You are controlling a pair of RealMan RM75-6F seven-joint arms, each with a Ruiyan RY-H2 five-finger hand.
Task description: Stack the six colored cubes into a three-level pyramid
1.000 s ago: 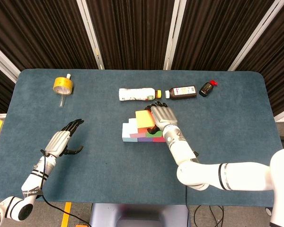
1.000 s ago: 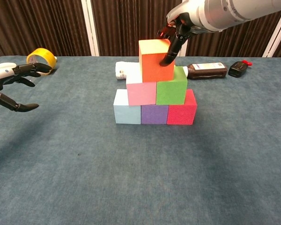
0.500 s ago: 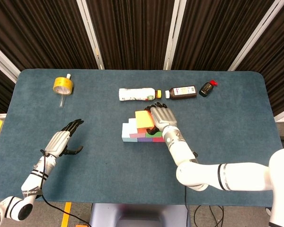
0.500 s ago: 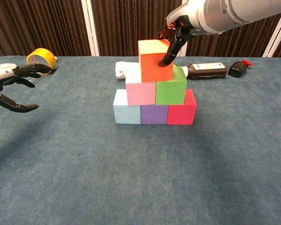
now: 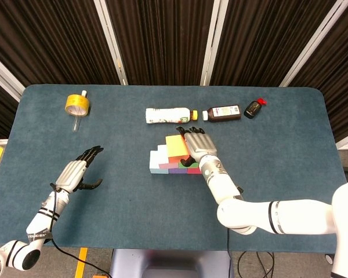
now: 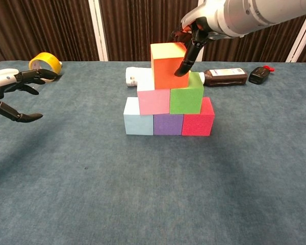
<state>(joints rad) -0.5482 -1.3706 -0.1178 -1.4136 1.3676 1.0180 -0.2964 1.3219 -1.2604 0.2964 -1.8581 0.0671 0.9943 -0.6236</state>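
Six matte, square-edged cubes stand mid-counter [image 6: 66,194] as a pyramid — light blue [image 6: 138,123], purple [image 6: 168,124] and red [image 6: 197,123] in a left-right bottom row, pink [image 6: 153,101] and green [image 6: 186,99] above, one orange cube [image 6: 168,70] with a pale yellow top on the peak. The right hand [image 6: 192,31] is opening its fingers [image 6: 185,61] at the orange cube's right side. The left hand [image 6: 13,87] hovers well apart, fingers spread. The counter is napped blue-grey cloth.

Behind the cube pyramid [image 6: 168,99], a white bottle [image 5: 168,115] and a brown bottle [image 5: 223,112] crowd the tabletop [image 6: 143,194]; its front lies open.
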